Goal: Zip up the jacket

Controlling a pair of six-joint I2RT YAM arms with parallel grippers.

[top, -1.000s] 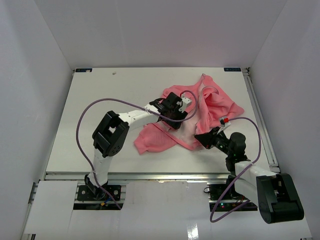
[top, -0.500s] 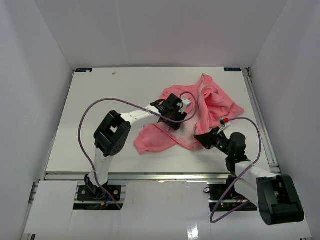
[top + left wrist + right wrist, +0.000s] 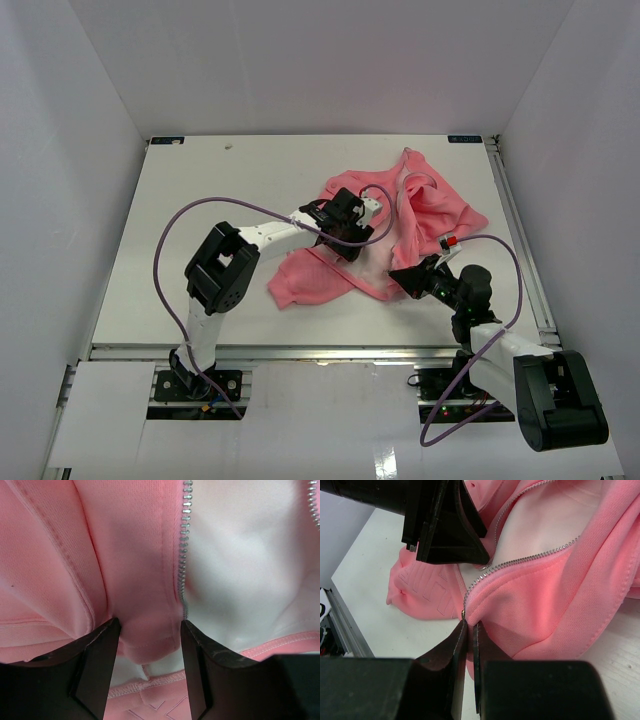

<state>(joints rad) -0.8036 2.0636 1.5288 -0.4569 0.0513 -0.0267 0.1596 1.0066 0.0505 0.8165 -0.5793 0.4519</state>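
**Item 1. Salmon-pink fabric jacket.** Soft knit and crumpled. It lies on the white table, right of centre. One bunched part reaches toward the far right corner, and a flatter lobe spreads toward the middle of the near edge. The front is unzipped, with the pale pink lining showing between the two front edges. The silver metal zipper teeth run down each edge and are not joined anywhere in view.

**Item 2. Left gripper.** Black, two fingers, reaching in from the left side over the middle of the garment.
- Fingers: held part-way apart, with a thick fold of the front panel filling the gap from pad to pad.
- Position: one row of teeth ends against the inner face of the right-hand finger.
- Hem: a stitched hem band lies just below the tips.

**Item 3. Right gripper.** Black, two fingers, coming from the near right corner to the jacket's near edge.
- Fingers: drawn narrow, with only a thin slit between them.
- Hold: the tips pinch the lower end of the other front edge, where its row of teeth stops at a small metal piece.
- Fabric: the edge rises from the table at the pinch.

**Item 4. Relation of items 2 and 3.** The two grippers are close together, on opposite edges of the front opening.

**Item 5. Purple cable.** It loops out from the left arm over the left part of the table.
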